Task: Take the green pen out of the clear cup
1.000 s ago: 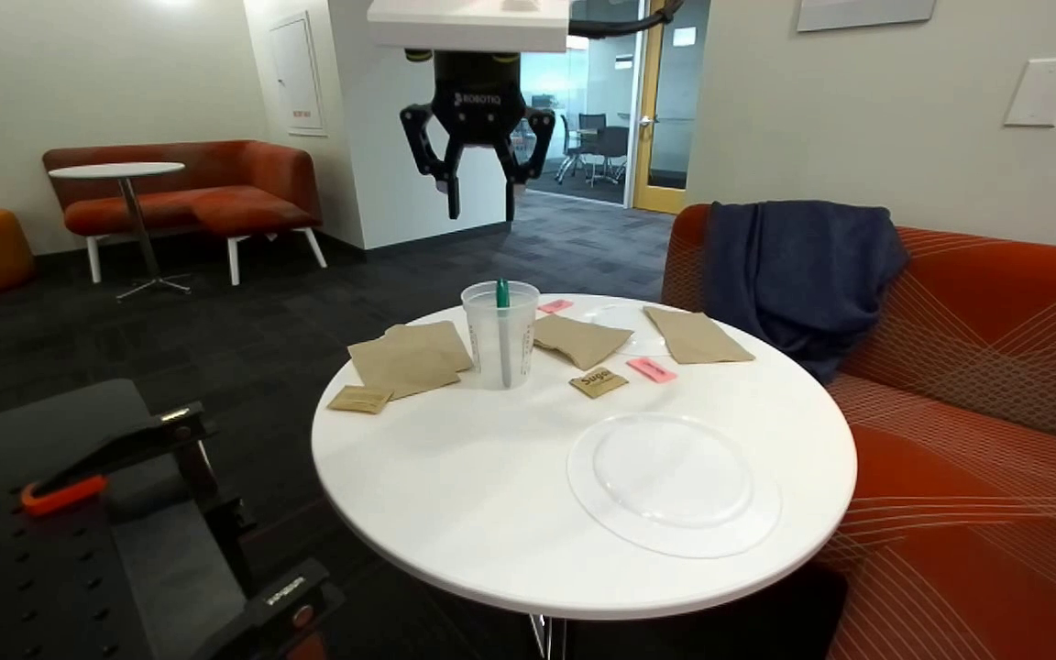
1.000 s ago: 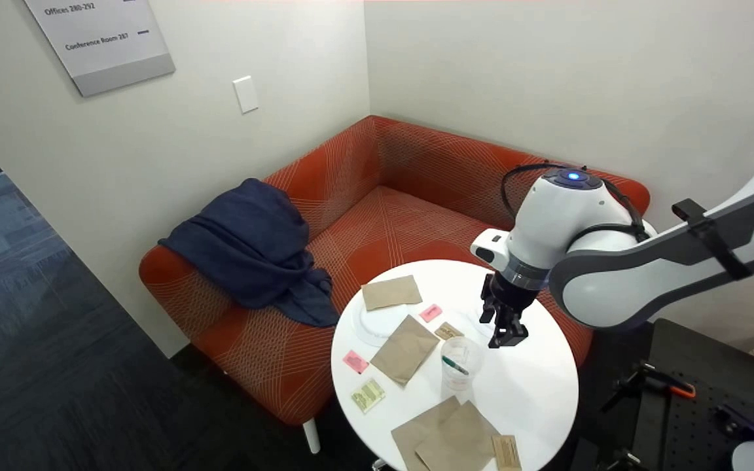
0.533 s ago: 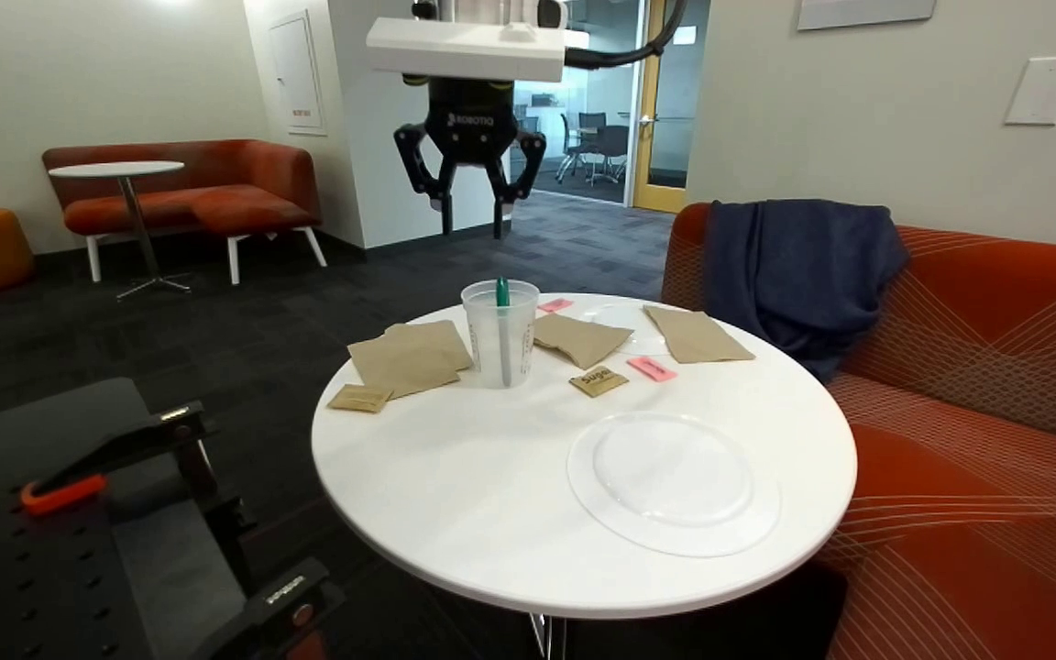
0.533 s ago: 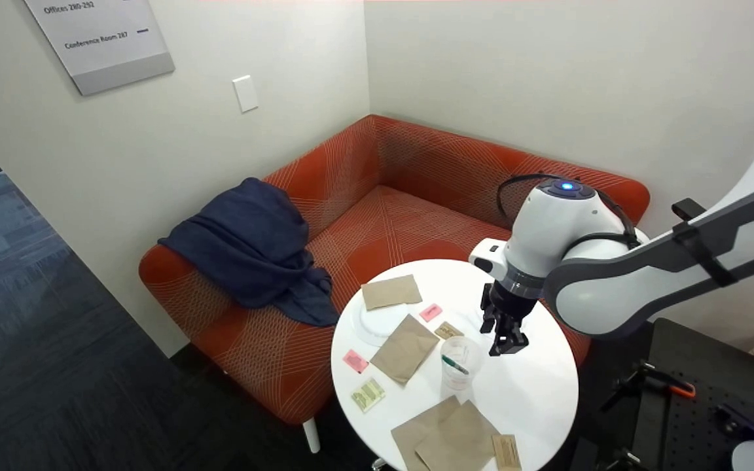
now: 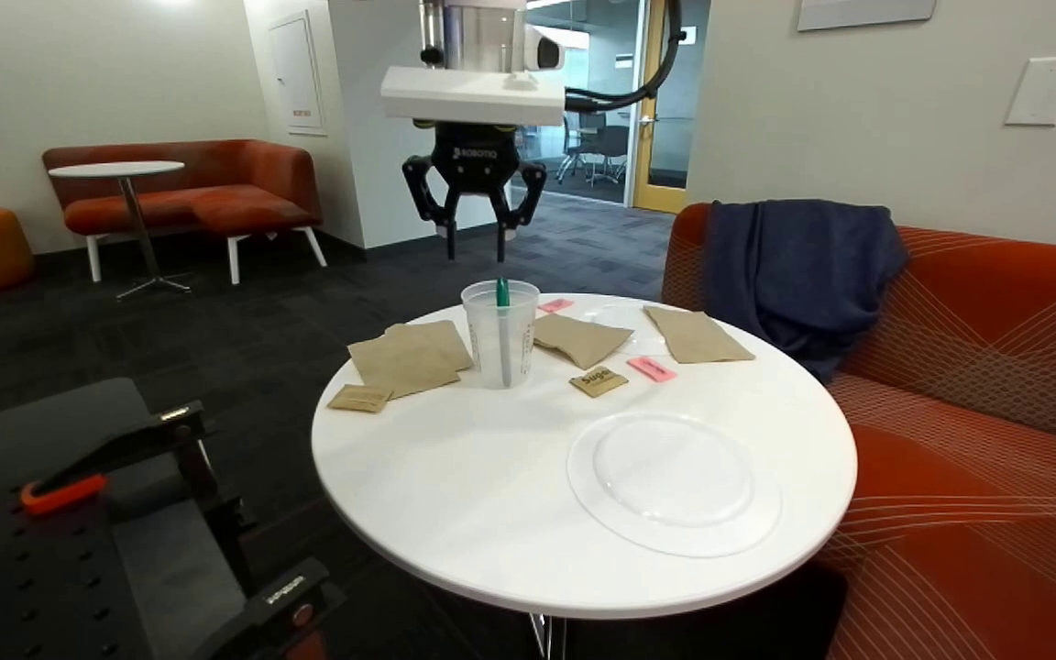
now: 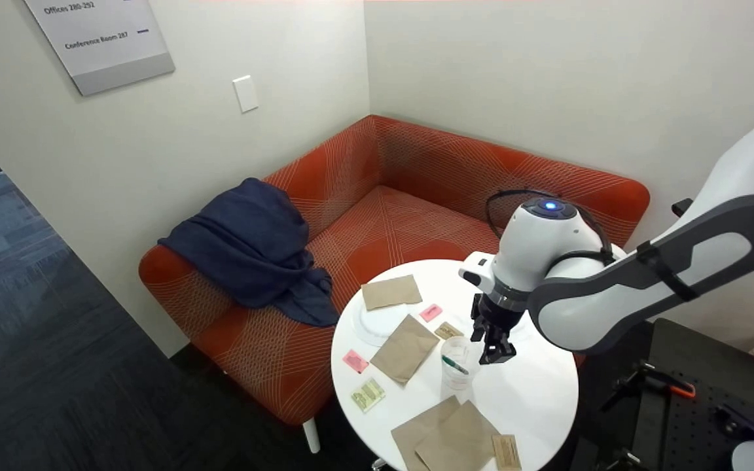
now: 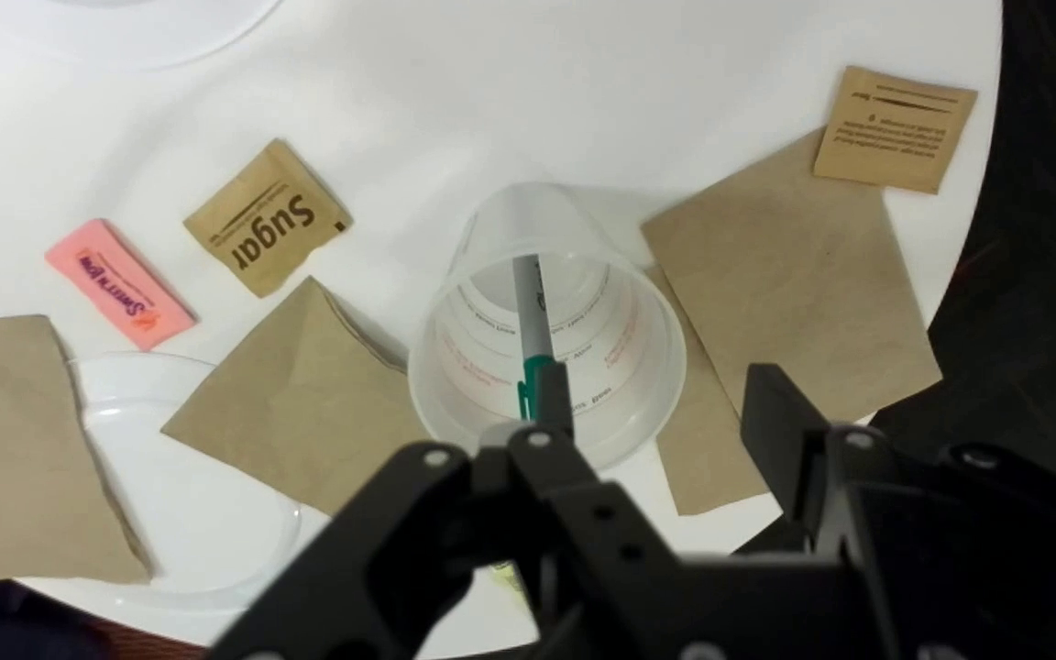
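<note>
- Below the gripper (image 5: 476,257) I see the green pen (image 7: 534,330) standing inside the clear cup (image 5: 485,344), green end up.
- Above the rim, its two fingers (image 7: 780,435) hang apart.
- Beneath their level, brown napkins (image 7: 808,284) lie on the white table (image 5: 491,504).

The clear cup (image 7: 576,316) is smooth, translucent plastic, and the green pen (image 7: 534,335) presents as smooth plastic. The white table (image 5: 473,486) is smooth, with a low gloss to its edge. Near that edge, brown sheets (image 5: 413,359) are matt paper and the flat plate (image 5: 673,472) clear, glossy plastic (highlights along its rim).
</note>
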Motion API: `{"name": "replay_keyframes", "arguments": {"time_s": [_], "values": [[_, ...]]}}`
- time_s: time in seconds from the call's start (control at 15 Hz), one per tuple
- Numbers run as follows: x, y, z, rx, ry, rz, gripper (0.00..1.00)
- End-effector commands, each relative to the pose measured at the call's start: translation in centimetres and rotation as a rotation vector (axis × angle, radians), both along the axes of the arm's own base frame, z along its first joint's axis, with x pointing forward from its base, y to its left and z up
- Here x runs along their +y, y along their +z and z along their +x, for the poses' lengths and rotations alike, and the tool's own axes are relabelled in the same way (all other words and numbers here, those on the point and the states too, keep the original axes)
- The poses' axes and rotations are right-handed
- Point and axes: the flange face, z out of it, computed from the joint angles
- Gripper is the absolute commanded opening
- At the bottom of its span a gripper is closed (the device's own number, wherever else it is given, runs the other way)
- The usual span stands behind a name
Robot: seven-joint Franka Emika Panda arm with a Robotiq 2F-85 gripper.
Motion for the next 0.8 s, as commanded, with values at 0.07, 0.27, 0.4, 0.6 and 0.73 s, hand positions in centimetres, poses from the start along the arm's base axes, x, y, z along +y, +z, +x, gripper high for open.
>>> {"name": "replay_keyframes", "arguments": {"time_s": [0.07, 0.27, 0.4, 0.6, 0.73], "values": [[0.1, -1.4, 2.1, -0.02, 0.014, 0.002, 0.52], [0.0, -2.3, 2.7, -0.01, 0.017, 0.002, 0.51], [-0.1, -2.8, 3.1, -0.007, 0.021, 0.0, 0.51], [-0.3, -3.6, 3.5, -0.001, 0.024, 0.0, 0.51], [-0.1, -4.1, 3.7, 0.004, 0.026, 0.005, 0.51]]}}
